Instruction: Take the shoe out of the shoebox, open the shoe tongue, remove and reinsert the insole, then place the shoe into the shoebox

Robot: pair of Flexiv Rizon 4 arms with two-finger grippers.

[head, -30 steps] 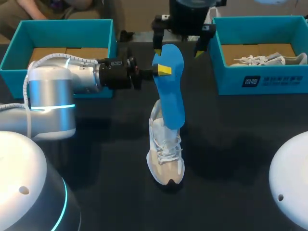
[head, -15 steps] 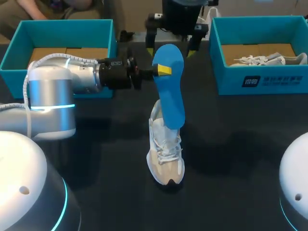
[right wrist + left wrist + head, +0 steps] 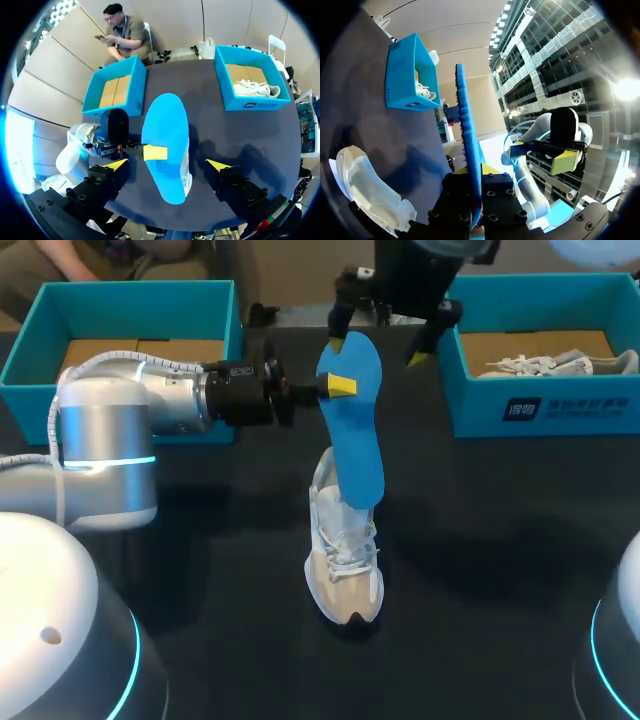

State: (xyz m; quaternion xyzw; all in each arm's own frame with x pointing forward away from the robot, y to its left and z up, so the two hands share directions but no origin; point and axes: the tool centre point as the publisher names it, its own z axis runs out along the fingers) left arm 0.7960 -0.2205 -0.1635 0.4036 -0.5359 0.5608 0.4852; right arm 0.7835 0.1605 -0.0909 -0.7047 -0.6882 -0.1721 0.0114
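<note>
Insole step in hand: sole liner out of shoe, reinsertion pending

Item: blue foam insole [image 3: 352,420], held roughly flat, its near end in the air well above the white and beige lace-up sneaker [image 3: 345,560].
Sneaker stood on the dark tabletop [image 3: 500,540], between two open teal shoeboxes: left shoebox [image 3: 130,300] and right shoebox [image 3: 540,400].
Left claw [image 3: 335,386] was clamped on the insole's far part from the side.
Right claw [image 3: 376,350] hung above the insole's far end, fingers spread wide and touching nothing.
Judged stage: insole removal about complete.
Next move probably called for feeding the near end back along the sneaker's inside. The right claw could steady or press the top, and the tongue had to stay clear.
</note>
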